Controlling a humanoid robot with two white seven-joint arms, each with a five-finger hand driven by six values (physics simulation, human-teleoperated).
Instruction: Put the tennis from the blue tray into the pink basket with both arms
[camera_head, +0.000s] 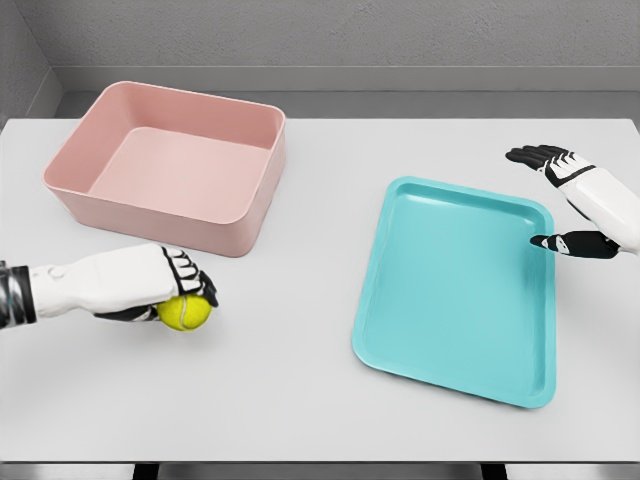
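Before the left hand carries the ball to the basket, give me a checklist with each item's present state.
1. Left hand closed on the tennis ball: ok, fingers wrap over it.
2. Ball lifted clear of the table: cannot tell from this view.
3. Pink basket open and holding nothing: ok.
4. Path from ball to basket free: ok, nothing lies between them.
5. Blue tray no longer holds the ball: ok.
6. Right hand out of the way: ok, open at the tray's far right edge.
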